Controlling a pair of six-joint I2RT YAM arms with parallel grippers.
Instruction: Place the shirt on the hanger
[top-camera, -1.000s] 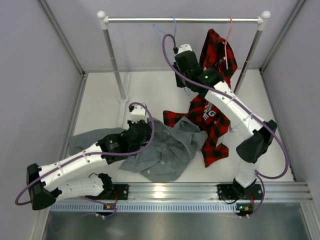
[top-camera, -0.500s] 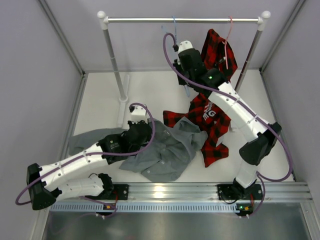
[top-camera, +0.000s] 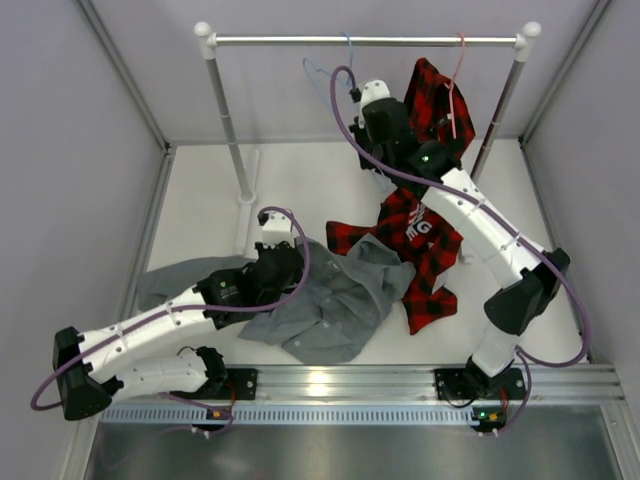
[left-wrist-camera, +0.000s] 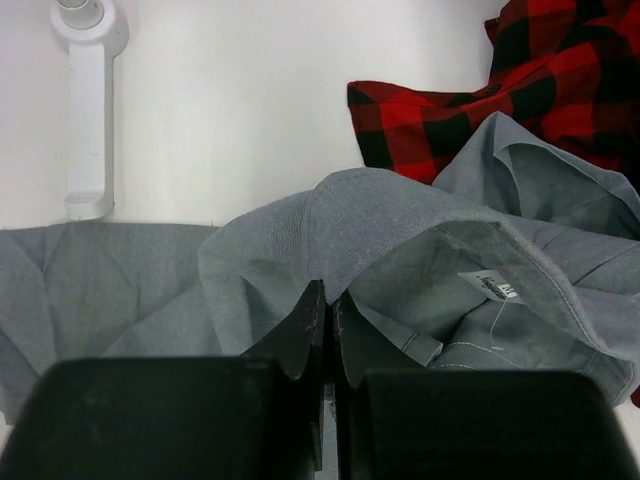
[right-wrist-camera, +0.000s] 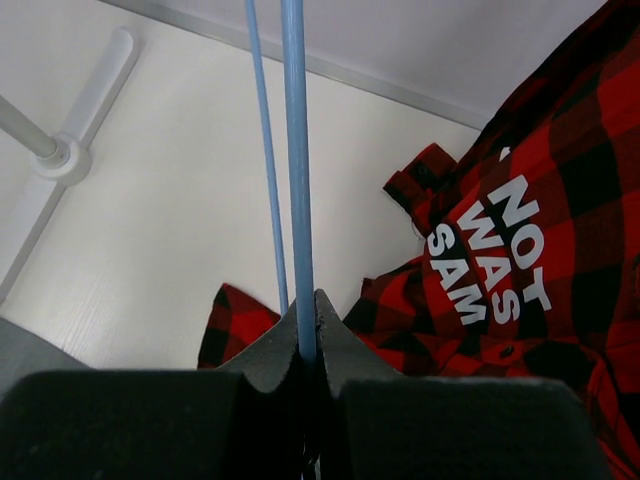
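The grey shirt (top-camera: 340, 300) lies crumpled on the white floor, front centre; it also shows in the left wrist view (left-wrist-camera: 400, 230). My left gripper (top-camera: 283, 262) is shut on a fold of the shirt near its collar (left-wrist-camera: 327, 300). The light-blue wire hanger (top-camera: 322, 72) hangs from the rail by its hook. My right gripper (top-camera: 375, 108) is raised below the rail and shut on one of the hanger's blue wires (right-wrist-camera: 297, 170), with my right gripper's tips (right-wrist-camera: 312, 315) pinching it.
A red-and-black plaid shirt (top-camera: 435, 105) hangs on a pink hanger (top-camera: 458, 60) at the rail's right end; more plaid fabric (top-camera: 420, 250) lies on the floor beside the grey shirt. The rail (top-camera: 365, 41) stands on two posts, the left post (top-camera: 228, 120) near my left arm.
My right arm has risen toward the rail with the blue hanger wire in its jaws, and the hanger has swung left. My left arm and the grey shirt have not moved.
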